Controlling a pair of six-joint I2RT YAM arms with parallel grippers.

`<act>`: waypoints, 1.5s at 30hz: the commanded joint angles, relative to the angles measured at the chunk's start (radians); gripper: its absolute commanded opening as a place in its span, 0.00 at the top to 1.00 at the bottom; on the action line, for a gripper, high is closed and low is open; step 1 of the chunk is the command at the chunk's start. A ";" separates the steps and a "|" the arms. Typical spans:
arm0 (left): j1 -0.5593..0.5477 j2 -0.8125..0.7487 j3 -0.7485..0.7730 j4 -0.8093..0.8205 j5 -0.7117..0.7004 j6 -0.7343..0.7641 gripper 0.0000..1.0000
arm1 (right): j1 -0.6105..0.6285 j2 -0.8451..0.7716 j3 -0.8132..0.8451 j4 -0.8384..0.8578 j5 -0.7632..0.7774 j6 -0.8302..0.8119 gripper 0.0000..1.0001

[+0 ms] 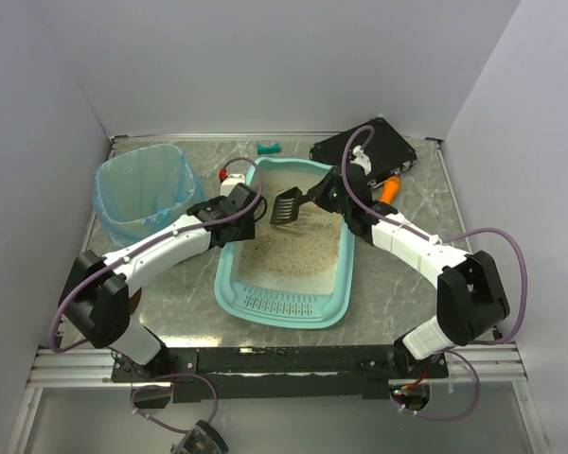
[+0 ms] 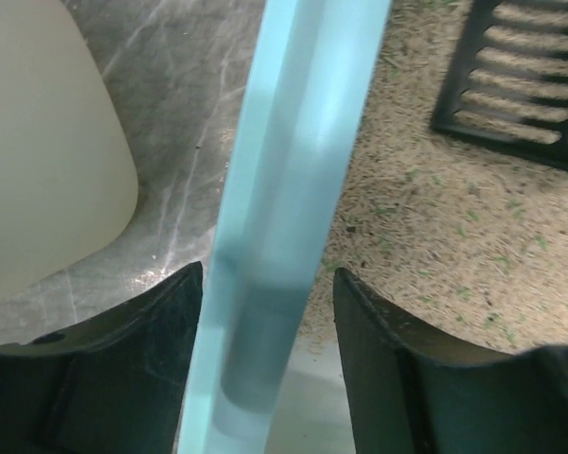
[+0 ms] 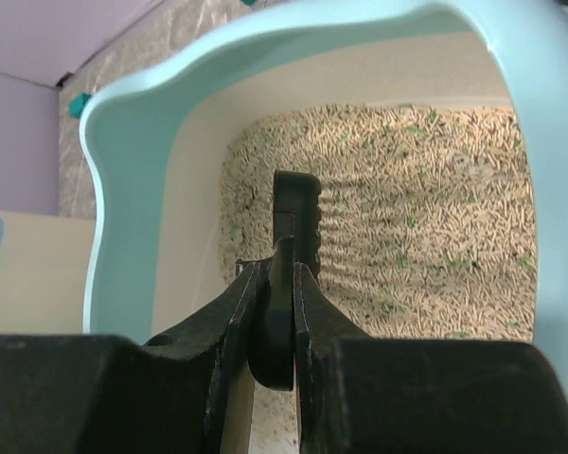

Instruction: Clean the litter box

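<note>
The teal litter box (image 1: 225, 284) lies in the middle of the table, with beige litter (image 1: 293, 251) inside. My left gripper (image 1: 245, 204) is at its left rim. In the left wrist view the teal rim (image 2: 293, 170) runs between my open fingers (image 2: 268, 279), with a gap on the litter side. My right gripper (image 1: 320, 196) is shut on the handle of a black slotted scoop (image 1: 286, 204) held over the far part of the litter. The right wrist view shows the gripper (image 3: 275, 270) clamped on the scoop (image 3: 298, 218), edge-on above the litter, inside the box rim (image 3: 123, 142).
A white bin with a blue bag (image 1: 142, 194) stands left of the box; its pale wall (image 2: 38, 142) is close to my left gripper. A black case (image 1: 364, 149) and an orange object (image 1: 388, 189) lie at the back right. A small teal item (image 1: 269, 148) lies behind the box.
</note>
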 commanded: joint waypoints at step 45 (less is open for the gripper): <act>-0.263 0.055 0.414 0.090 -0.358 0.219 0.99 | 0.009 0.154 -0.316 0.658 -0.179 0.307 1.00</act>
